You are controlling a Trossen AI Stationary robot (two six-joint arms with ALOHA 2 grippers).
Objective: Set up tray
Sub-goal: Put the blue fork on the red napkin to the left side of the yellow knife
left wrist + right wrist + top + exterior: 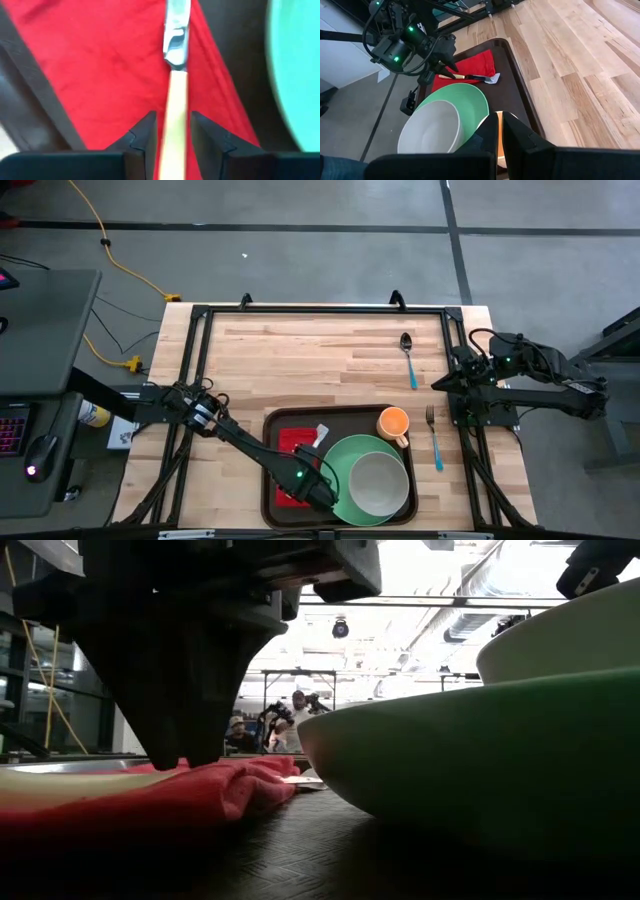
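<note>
At the high view's lower centre, the left gripper (pixel 172 145) stood parted astride a knife (pixel 175 75) on the tray's (pixel 275 425) red napkin (pixel 290 442), apparently closing on it; gripping it seemed next.

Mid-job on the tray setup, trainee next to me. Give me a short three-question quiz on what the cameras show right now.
1. True or false: the knife lies on the red napkin.
2. Multiple choice: where is the white bowl? A) on the bare table B) on the green plate C) inside the orange cup
3. Which two utensils lie outside the tray, and on which side of it in the high view?

Key
1. True; the left gripper straddles the knife's pale handle with its fingers parted.
2. B.
3. The spoon and the fork, both blue-handled; the spoon beyond the tray's top edge, the fork to the tray's right, near the right gripper.
</note>
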